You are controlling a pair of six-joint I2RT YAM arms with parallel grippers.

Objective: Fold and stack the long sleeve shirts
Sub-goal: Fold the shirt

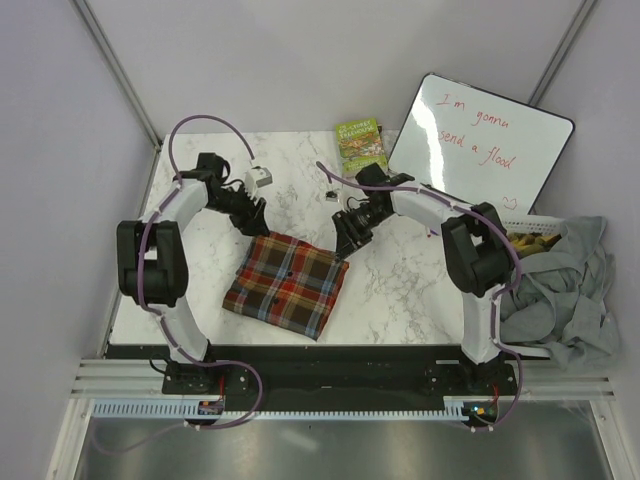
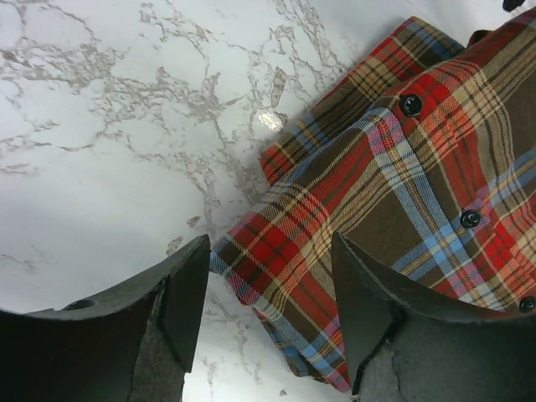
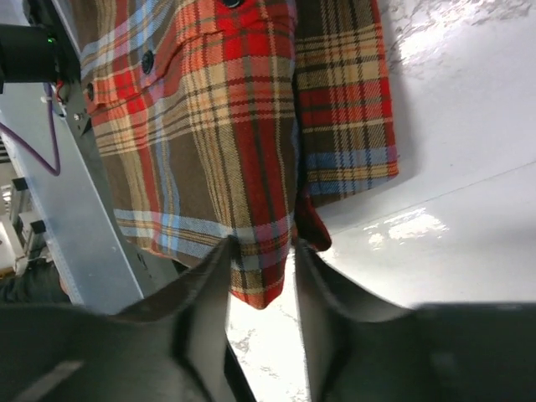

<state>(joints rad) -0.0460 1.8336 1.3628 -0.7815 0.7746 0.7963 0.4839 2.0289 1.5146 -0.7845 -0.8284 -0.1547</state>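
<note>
One plaid long sleeve shirt [image 1: 286, 284], in red-orange, brown and blue checks, lies folded into a rectangle on the marble table. My left gripper [image 1: 252, 222] hovers at its far left corner. In the left wrist view the gripper [image 2: 270, 293] is open, and the shirt's buttoned front [image 2: 402, 184] lies below and to the right. My right gripper [image 1: 345, 243] is at the far right corner. In the right wrist view the gripper [image 3: 261, 268] stands open with a corner of the shirt [image 3: 243, 134] between the blurred fingertips.
A heap of grey cloth [image 1: 565, 285] fills a basket at the table's right edge. A whiteboard [image 1: 480, 140] leans at the back right beside a green book [image 1: 361, 143].
</note>
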